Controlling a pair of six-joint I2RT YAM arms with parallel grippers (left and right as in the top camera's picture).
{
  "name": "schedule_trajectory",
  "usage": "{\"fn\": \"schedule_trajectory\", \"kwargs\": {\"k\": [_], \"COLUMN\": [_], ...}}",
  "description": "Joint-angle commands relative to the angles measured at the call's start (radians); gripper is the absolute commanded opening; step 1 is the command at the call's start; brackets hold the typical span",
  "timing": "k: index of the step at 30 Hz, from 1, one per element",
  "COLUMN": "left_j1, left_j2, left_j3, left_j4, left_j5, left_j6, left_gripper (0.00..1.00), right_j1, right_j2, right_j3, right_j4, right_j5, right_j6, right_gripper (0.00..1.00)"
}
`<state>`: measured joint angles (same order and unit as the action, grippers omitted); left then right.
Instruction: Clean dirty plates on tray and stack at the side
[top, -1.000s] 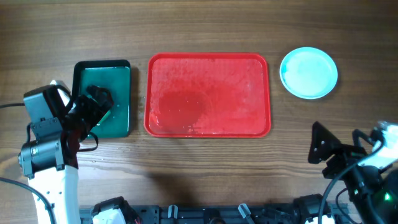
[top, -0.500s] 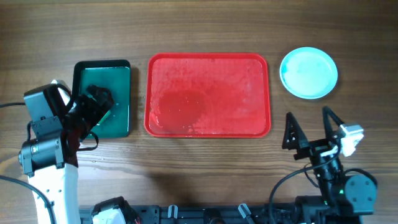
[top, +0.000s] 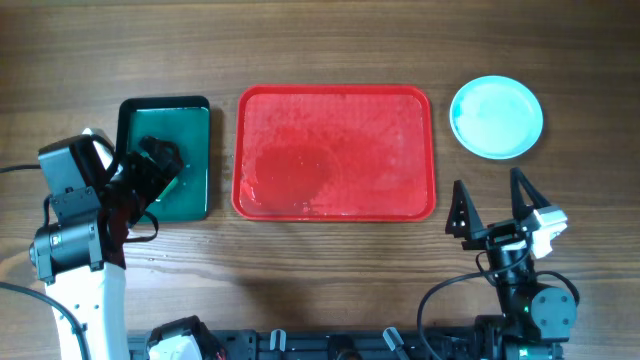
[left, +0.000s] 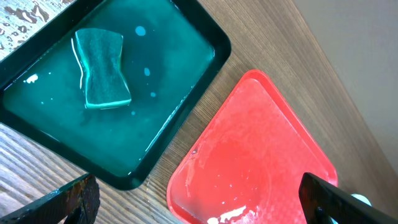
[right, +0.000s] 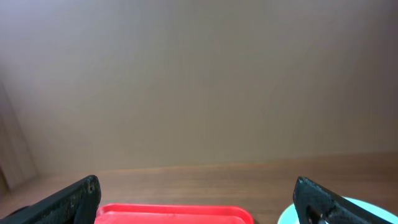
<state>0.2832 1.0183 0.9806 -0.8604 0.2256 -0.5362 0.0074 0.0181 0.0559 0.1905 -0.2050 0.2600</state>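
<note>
The red tray (top: 335, 152) lies at the table's middle, wet and with no plates on it; it also shows in the left wrist view (left: 255, 168) and its far rim in the right wrist view (right: 174, 211). A light turquoise plate (top: 496, 117) sits on the table right of the tray; whether others lie under it I cannot tell. Its edge shows in the right wrist view (right: 286, 216). My left gripper (top: 155, 170) hovers over the dark green tray, open and empty. My right gripper (top: 495, 208) is open and empty at the front right, pointing toward the tray and plate.
A smaller dark green tray (top: 190, 125) with a black rim stands left of the red tray. A green sponge (left: 102, 78) lies in it with some water.
My right arm has swung left and turned its open gripper toward the tray. The left arm, the trays and the plate have not moved.
</note>
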Motion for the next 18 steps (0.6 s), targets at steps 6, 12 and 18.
{"fn": "schedule_trajectory", "kwargs": {"k": [6, 12, 18], "left_j1": [-0.005, -0.005, -0.005], "left_j2": [0.005, 0.005, 0.005], "left_j3": [0.001, 0.001, 0.001], "left_j4": [0.003, 0.003, 0.003], "left_j5": [0.013, 0.013, 0.013], "left_j6": [0.005, 0.005, 0.005], "left_gripper": [1.00, 1.00, 1.00], "right_j1": [-0.006, -0.006, -0.006], "right_j2": [-0.015, -0.015, -0.015], "right_j3": [-0.051, -0.051, -0.051], "right_j4": [-0.026, -0.180, -0.182], "right_j5": [0.034, 0.049, 0.056], "right_j6": [-0.025, -0.031, -0.078], "right_gripper": [1.00, 1.00, 1.00]}}
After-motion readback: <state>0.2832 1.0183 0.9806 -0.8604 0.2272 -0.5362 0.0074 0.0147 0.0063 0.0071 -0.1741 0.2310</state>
